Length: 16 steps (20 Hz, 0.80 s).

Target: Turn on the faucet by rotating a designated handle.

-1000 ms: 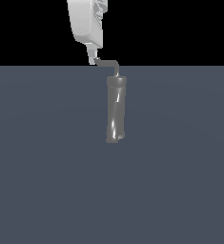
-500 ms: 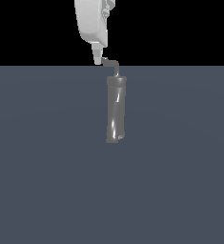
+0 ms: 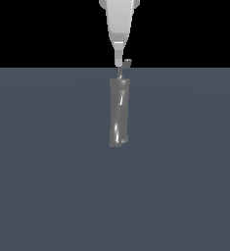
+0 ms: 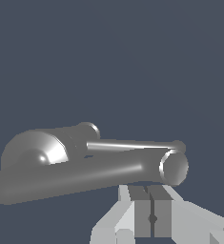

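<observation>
The gripper (image 3: pixel 118 62) is hanging straight down over the top of the faucet (image 3: pixel 119 112), its white body tapering to a narrow tip just above the faucet's wider collar. In the wrist view the two fingers (image 4: pixel 143 212) are sitting pressed flat against each other with only a thin dark seam between them, so the gripper (image 4: pixel 152 218) is closed and is holding nothing.

The faucet is standing upright on the flat grey surface (image 3: pixel 48 171), directly beneath the gripper. Its glossy dark cylinder is running down and away from the tip. In the wrist view the handle is lying lengthwise just beyond the closed fingers, with its round end nearest to them.

The handle (image 3: pixel 125 66) is rising from the collar as a thin rod, and its small upturned tip is sitting just beside the gripper tip, toward the exterior view's right. The two are looking very close, and whether they are actually touching cannot be told from either view. In the wrist view the handle (image 4: pixel 132 145) is showing as a thick dark bar just beyond the fingers.
</observation>
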Tool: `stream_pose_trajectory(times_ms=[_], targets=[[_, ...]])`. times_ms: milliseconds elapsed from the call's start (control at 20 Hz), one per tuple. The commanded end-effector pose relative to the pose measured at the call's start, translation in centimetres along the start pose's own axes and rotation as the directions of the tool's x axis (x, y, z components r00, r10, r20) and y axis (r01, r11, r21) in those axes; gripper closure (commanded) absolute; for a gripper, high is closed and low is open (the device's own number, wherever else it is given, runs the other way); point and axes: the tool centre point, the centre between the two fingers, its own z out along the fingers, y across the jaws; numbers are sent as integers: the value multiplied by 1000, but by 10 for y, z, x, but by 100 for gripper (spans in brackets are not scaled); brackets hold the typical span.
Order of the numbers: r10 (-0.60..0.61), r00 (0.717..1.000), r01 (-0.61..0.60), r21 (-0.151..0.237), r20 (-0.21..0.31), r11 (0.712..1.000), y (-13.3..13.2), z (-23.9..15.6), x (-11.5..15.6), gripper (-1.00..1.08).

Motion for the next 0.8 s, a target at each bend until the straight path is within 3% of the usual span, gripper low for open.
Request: stream_pose_trajectory(times_ms=[0,50,750], targets=[[45,999,-45,0,-4,999,2,0,35,108],[1,1000,-1,0,0,1000,0,0,4,108],[30,1000,-30,0,-3,1000,-33,0,64,108]])
